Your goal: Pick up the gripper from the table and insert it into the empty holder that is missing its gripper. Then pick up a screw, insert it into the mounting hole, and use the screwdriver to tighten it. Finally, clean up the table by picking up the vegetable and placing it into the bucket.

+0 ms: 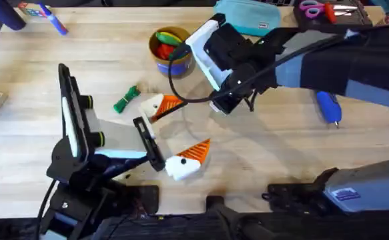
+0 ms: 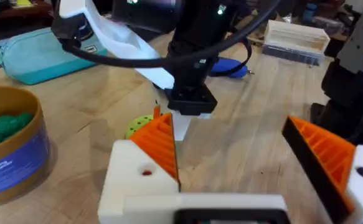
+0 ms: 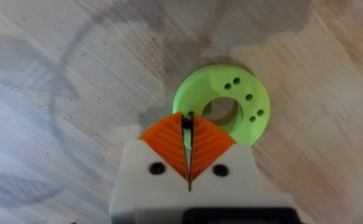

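Screwdriver [image 1: 329, 107] lies flat on the bare desk [image 1: 274, 153] at the right, well apart from the other items. Across the desk, the vegetable [image 1: 125, 100] rests on the wood just below the bucket [image 1: 169, 50], which stands upright with red, orange and green toy produce inside. Between them, the right pincer [image 3: 187, 121] points straight down over a lime-green ring [image 3: 243, 93], its orange pads pressed together. A small dark speck sits at their tips, possibly a screw, though the view is too poor to say. The left pincer [image 1: 191, 123] hangs low over the desk nearby, its two white-and-orange fingers [image 2: 159, 143] spread wide and facing the ring and the right pincer. A teal pouch [image 1: 247, 17] lies at the far edge behind the bucket.
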